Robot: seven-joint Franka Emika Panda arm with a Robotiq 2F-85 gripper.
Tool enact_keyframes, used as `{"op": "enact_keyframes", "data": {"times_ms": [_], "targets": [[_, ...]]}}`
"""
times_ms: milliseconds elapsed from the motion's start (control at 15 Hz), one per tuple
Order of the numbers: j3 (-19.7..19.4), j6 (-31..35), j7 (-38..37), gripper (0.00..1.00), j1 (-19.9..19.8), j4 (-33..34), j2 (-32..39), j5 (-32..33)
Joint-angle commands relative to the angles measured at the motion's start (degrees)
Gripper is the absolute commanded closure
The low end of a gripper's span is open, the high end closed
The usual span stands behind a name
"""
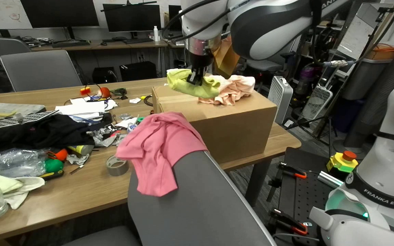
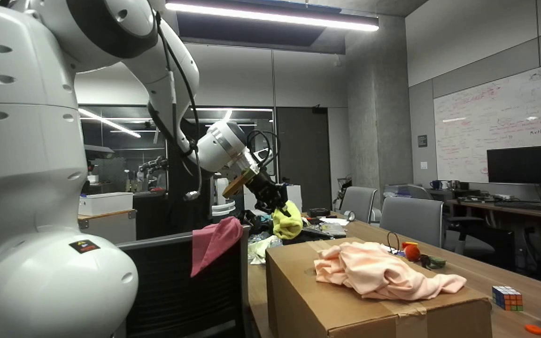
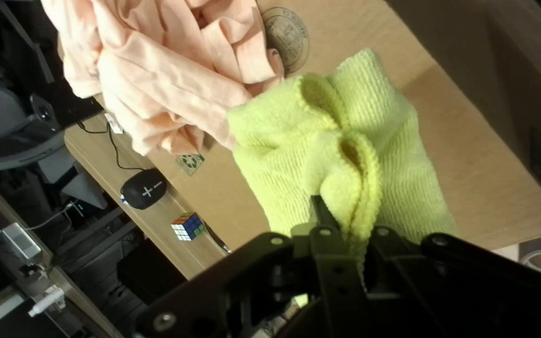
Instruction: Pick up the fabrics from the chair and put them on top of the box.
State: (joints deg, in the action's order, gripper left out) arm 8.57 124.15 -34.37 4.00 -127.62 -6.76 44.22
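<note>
Wrist view is showing the gripper [image 3: 345,220] pinching a fold of the yellow cloth [image 3: 313,150], and the rest is hanging loose. It is likely pinching a fold because floppy cloth is easier to grab that way. The yellow cloth is hanging over the box [image 1: 233,135], perhaps so it can be set down there. The views are not showing whether it is touching the top. Near it, the peach cloth [image 2: 378,272] is lying on the box in a crumpled heap, as the task wants. In both exterior views, the pink cloth [image 1: 162,147] is draping over the top of the chair [image 1: 200,201], probably waiting its turn.

The box is sitting on a wooden table [image 1: 91,191], and its flat top is giving the cloths a wide place to lie. A roll of tape [image 1: 119,171], a black cloth [image 1: 39,133] and lots of odd bits [image 1: 106,136] are cluttering the table. Farther back, smaller grey chairs [image 1: 41,70] are standing by the table, dark screens [image 1: 60,13] are standing on a desk [image 1: 115,46], and a scribbly whiteboard [image 2: 500,112] is hanging on the wall [image 2: 477,51].
</note>
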Motion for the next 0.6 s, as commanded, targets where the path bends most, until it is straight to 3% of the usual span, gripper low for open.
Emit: {"op": "enact_keyframes", "data": {"times_ms": [0, 533], "targets": [[-2.7, -1.0, -2.4, 0.98, -2.4, 1.7, -1.1, 0.7], [-9.3, -0.9, -3.4, 0.98, -8.2, 6.1, -0.6, -2.4]]}}
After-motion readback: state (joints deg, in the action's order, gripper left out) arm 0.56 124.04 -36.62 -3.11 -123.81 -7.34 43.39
